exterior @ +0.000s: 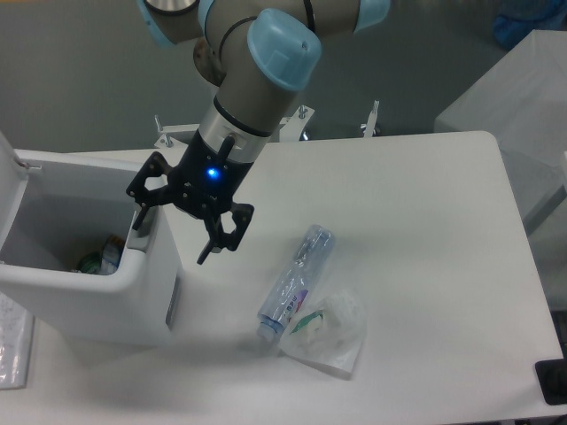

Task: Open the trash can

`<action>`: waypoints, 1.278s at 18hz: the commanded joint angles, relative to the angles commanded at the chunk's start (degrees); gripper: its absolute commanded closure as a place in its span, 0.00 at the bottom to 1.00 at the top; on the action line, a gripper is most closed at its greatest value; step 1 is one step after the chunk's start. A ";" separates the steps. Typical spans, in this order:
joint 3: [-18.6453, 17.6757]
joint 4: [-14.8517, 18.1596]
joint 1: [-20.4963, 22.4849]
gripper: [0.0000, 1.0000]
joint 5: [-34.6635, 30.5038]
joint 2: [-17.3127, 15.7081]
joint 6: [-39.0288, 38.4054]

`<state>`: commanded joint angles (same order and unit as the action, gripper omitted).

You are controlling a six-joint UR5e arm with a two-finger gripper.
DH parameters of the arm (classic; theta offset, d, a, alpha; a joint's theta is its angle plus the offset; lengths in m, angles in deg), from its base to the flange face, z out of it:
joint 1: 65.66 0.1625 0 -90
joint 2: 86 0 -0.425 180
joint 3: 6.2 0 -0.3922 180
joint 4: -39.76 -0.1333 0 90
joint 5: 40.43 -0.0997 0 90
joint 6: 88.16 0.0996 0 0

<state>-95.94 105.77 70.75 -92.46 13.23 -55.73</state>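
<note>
The white trash can (97, 305) stands at the table's left edge with its lid (7, 188) swung up at the far left. The inside is exposed, and some litter (97, 258) lies in it. My gripper (170, 241) hangs open over the can's right rim with a blue light glowing on its body. One finger (139, 218) reaches down onto the rim where the grey tab sits. The other finger (213, 246) hangs just outside the can's right wall. Nothing is held between them.
A crushed clear plastic bottle (297, 281) lies on the table right of the can, beside a crumpled clear bag (328, 332). A black object (551, 382) sits at the bottom right corner. A white cabinet (523, 97) stands beyond the table's right side.
</note>
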 joint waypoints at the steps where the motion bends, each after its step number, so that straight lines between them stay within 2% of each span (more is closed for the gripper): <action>1: 0.70 -0.09 0.61 0.00 0.00 0.00 0.26; 4: 3.60 -0.26 4.12 0.00 -0.17 0.70 0.88; 7: 5.02 -4.12 8.07 0.00 -1.75 4.47 1.84; 10: 5.89 -7.64 9.40 0.00 -8.24 7.72 8.59; 16: 11.69 -8.26 13.18 0.00 -21.25 16.95 14.66; 19: 11.87 -7.91 14.15 0.00 -26.17 18.19 22.22; 23: 11.87 -8.09 14.07 0.00 -31.90 18.98 26.00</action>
<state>-84.07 97.68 84.81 -124.36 32.21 -29.72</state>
